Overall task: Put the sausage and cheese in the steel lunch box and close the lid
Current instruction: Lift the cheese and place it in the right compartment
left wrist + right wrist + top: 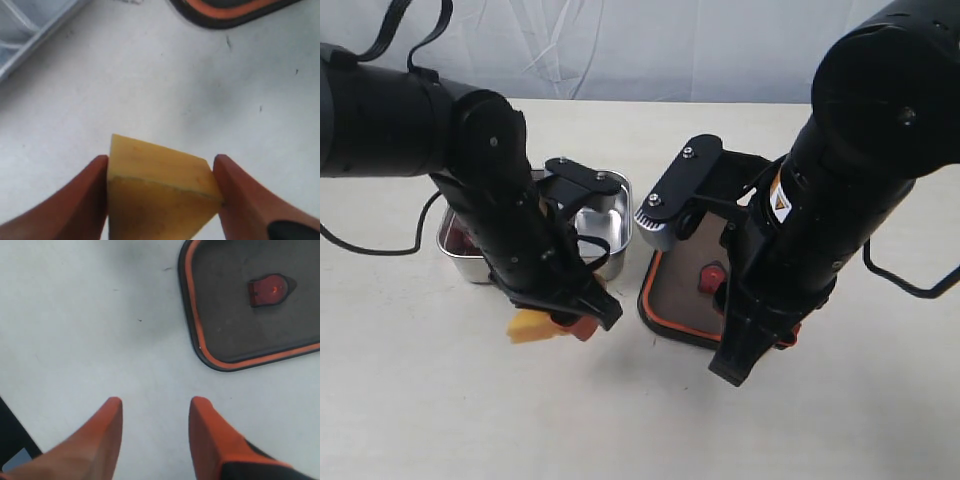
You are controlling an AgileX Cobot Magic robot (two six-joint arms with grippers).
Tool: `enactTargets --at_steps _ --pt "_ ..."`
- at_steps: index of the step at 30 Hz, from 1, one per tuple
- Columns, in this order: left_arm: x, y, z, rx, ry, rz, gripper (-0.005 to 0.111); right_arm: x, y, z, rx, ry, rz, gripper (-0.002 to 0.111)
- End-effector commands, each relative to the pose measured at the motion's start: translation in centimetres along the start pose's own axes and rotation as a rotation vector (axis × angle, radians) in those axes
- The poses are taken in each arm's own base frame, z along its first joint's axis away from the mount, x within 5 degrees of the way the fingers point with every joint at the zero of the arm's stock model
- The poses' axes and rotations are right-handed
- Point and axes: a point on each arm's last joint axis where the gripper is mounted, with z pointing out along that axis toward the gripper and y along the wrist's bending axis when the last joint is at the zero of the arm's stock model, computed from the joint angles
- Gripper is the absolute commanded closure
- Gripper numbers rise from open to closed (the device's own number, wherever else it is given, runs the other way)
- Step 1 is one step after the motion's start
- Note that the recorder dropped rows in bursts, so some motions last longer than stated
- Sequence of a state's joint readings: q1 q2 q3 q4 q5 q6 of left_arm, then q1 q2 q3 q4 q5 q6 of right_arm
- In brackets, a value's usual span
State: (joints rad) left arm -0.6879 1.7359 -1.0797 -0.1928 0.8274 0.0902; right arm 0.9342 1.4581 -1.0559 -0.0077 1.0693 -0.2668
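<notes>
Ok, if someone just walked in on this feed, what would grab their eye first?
The yellow cheese wedge pinched in the left gripper, held just in front of the steel lunch box. Next, the dark lid with its orange rim, lying flat on the table to the box's right, with the right gripper open over bare table beside it.

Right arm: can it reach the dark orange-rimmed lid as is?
Probably yes. The right gripper hangs open and empty beside the dark translucent lid with orange rim seal, which lies flat on the white table, nothing seen on it.
</notes>
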Motion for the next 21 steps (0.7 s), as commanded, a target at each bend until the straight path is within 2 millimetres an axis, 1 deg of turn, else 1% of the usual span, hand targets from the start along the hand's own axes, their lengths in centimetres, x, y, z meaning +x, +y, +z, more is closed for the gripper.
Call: enactTargets --at_steps 1,4,8,11,17,19,21 --pt "-1.3 0.4 -1.9 -0.087 -0.059 0.025 0.107 0.1 0.0 -0.2 0.011 -0.009 -0.008 0.066" --pt "-2.2 1.1 -2.8 -0.181 -0.095 0.052 0.107 0.1 0.0 -0.2 0.01 -0.006 -0.008 0.066" --pt "-3.2 1.7 -3.7 -0.253 -0.15 0.094 0.107 0.1 0.0 -0.2 0.01 -0.007 -0.008 0.066" --pt "-4.0 2.4 -4.5 -0.252 -0.204 0.07 0.107 0.2 0.1 -0.2 0.009 -0.003 -0.001 0.066" --pt "-5.2 5.2 -6.3 -0.243 -0.302 -0.026 0.107 0.3 0.1 -0.5 0.012 -0.014 0.027 0.066" --pt "-5.6 5.6 -6.5 -0.227 -0.315 -0.015 0.107 0.4 0.1 -0.9 0.015 -0.024 0.027 0.066" --pt "-6.2 5.5 -6.1 -0.197 -0.309 0.011 0.107 0.5 0.1 -1.2 0.017 -0.033 0.027 0.066"
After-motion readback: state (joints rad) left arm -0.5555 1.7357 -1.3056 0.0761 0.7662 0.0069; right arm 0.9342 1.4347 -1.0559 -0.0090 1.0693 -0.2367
